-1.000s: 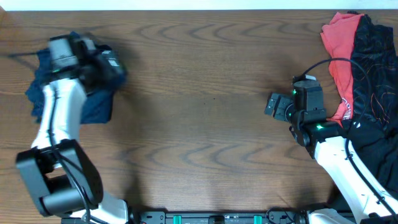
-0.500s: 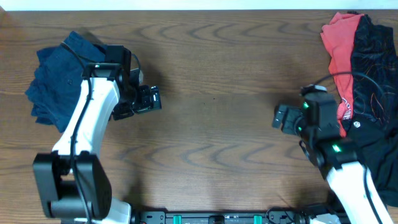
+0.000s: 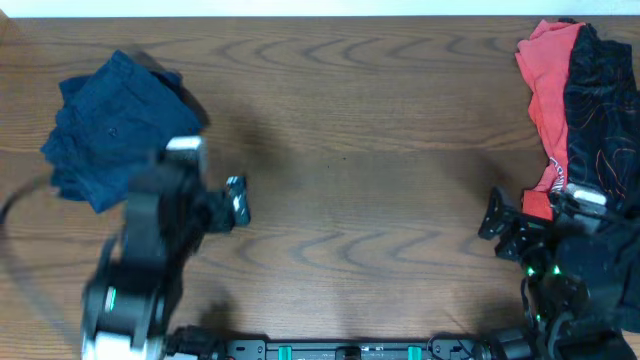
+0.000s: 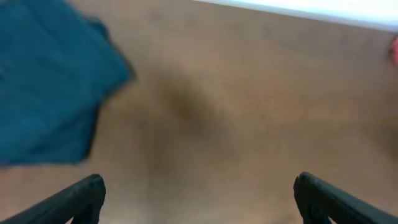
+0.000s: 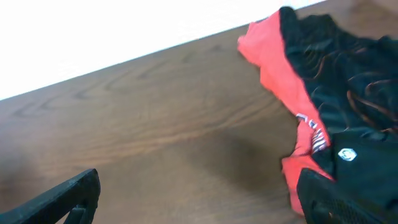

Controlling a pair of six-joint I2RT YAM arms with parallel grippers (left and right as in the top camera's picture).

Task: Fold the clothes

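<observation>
3 garments, navy shorts [image 3: 110, 125] far L, red top [image 3: 545, 75], blk garment [image 3: 600, 100] far R

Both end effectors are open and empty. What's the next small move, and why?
Probably reach the right end effector toward the near edge of the red top. The navy shorts lie in a compact bundle at far left, clear of the left end effector, while the red top and black printed garment are heaped at the right, closest to that arm.

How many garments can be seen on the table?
3: navy shorts far left; red top far right; black printed garment overlapping it. That pile may hide more.
</observation>
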